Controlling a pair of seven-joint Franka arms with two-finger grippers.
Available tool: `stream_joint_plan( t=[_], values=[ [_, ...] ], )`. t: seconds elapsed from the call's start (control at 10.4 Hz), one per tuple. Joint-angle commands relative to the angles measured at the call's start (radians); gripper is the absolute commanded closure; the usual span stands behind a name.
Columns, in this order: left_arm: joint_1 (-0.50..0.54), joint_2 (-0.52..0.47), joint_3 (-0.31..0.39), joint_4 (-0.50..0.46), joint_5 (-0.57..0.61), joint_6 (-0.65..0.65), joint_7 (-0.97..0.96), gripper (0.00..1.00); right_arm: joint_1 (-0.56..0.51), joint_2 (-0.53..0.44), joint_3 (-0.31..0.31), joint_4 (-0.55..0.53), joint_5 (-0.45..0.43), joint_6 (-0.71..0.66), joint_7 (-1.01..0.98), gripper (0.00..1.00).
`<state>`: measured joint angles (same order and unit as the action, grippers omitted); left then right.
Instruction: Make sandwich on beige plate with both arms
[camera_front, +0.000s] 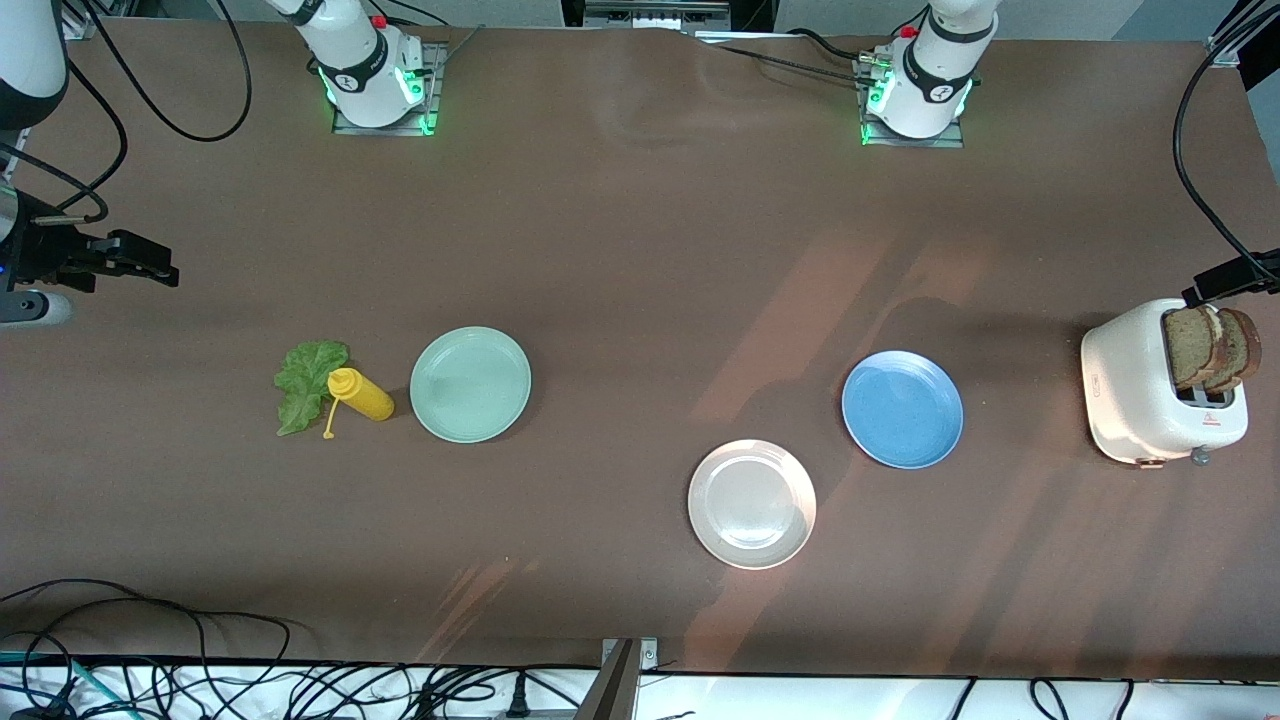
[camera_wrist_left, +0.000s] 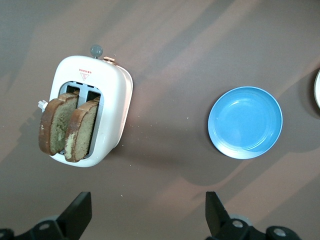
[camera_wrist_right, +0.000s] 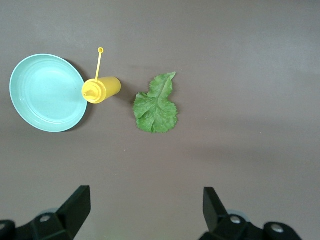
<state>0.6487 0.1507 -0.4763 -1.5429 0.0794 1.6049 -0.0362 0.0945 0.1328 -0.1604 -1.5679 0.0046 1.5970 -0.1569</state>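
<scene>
The beige plate (camera_front: 752, 504) lies bare on the brown table, nearest the front camera. Two brown bread slices (camera_front: 1212, 348) (camera_wrist_left: 67, 125) stand in the white toaster (camera_front: 1150, 400) (camera_wrist_left: 112, 100) at the left arm's end. A green lettuce leaf (camera_front: 308, 385) (camera_wrist_right: 156, 105) lies flat at the right arm's end. My left gripper (camera_front: 1205, 288) (camera_wrist_left: 148, 210) hangs open in the air by the toaster and holds nothing. My right gripper (camera_front: 160, 270) (camera_wrist_right: 146, 207) hangs open over the table near the lettuce, also with nothing in it.
A yellow squeeze bottle (camera_front: 362, 394) (camera_wrist_right: 102, 89) lies on its side between the lettuce and a mint-green plate (camera_front: 470, 384) (camera_wrist_right: 45, 92). A blue plate (camera_front: 902, 408) (camera_wrist_left: 245, 122) sits between the beige plate and the toaster. Cables run along the table's front edge.
</scene>
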Motion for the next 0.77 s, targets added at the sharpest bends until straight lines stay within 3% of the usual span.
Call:
stream_joint_plan(
  t=[0.0, 0.67],
  values=[
    [0.008, -0.011, -0.002, -0.008, -0.027, -0.005, -0.007, 0.00, 0.002, -0.015, 0.002, -0.004, -0.008, -0.006, 0.010, 0.00],
    [0.008, -0.006, -0.002, -0.006, -0.027, -0.005, -0.007, 0.00, 0.005, -0.015, 0.002, -0.004, -0.006, 0.001, 0.010, 0.00]
  ],
)
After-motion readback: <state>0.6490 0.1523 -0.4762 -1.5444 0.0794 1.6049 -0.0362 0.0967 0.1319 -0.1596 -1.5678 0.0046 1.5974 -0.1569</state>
